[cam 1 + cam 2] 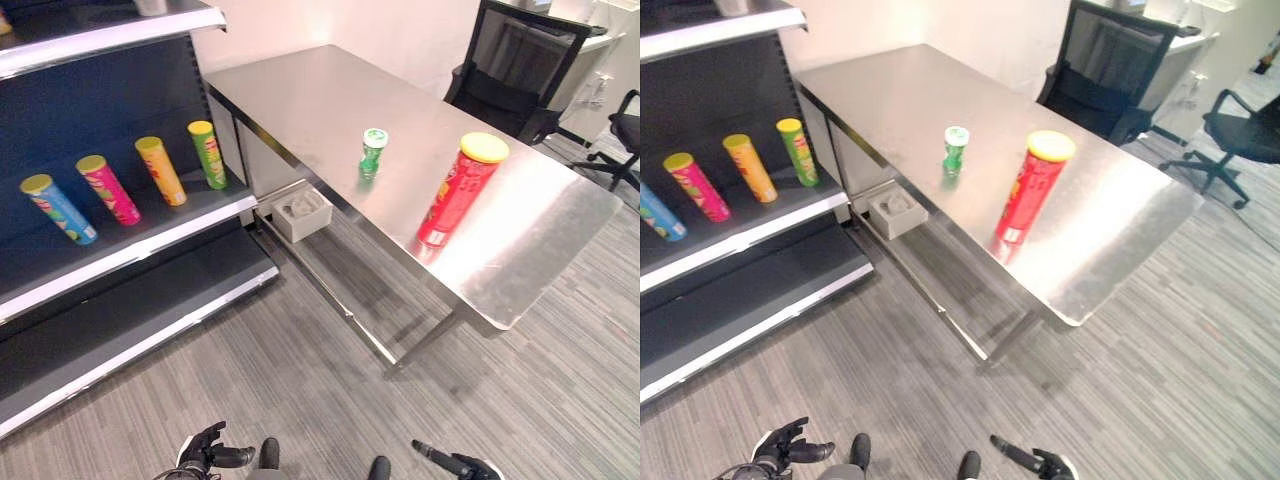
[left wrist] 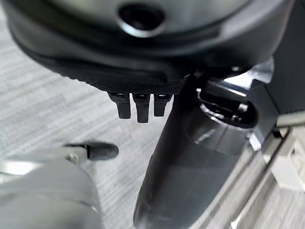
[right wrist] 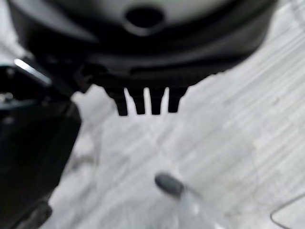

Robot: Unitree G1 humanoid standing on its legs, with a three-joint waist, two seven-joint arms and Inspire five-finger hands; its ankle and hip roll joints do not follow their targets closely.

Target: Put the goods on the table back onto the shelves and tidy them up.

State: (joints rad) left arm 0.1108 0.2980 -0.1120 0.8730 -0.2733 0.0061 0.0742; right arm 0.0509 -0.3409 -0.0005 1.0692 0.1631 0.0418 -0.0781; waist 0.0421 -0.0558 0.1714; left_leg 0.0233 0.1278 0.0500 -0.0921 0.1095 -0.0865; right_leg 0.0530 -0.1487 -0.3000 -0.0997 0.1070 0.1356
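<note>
Goods left on the steel table (image 1: 300,100) number two: a tall red can (image 1: 455,192) with a yellow lid, standing upright near the front edge toward the table's right end, and a small green can (image 1: 372,153) with a pale lid, upright a little further back and to the left of the red one, the two apart. Left of the table stands a dark shelf unit (image 1: 130,255) with silver edging. On its middle shelf four cans stand upright in a row, spaced apart: a blue can (image 1: 60,210) furthest left, then a pink can (image 1: 108,190), an orange can (image 1: 161,171) and a light green can (image 1: 208,154) nearest the table. Under the table, close to the shelf, a small grey box (image 1: 301,213) sits on the lower rail. Black office chairs (image 1: 510,70) stand behind the table's far right. Low at the bottom edge of the head views, the left hand (image 1: 205,450) hangs over the grey striped floor (image 1: 300,400) with fingers loosely relaxed and the thumb sticking out, holding nothing; its wrist view shows short straight fingertips (image 2: 137,106) over the floor. At the lower right the right hand (image 1: 470,466) likewise hangs empty, fingers (image 3: 143,102) straight, thumb extended, well away from both cans on the table.
</note>
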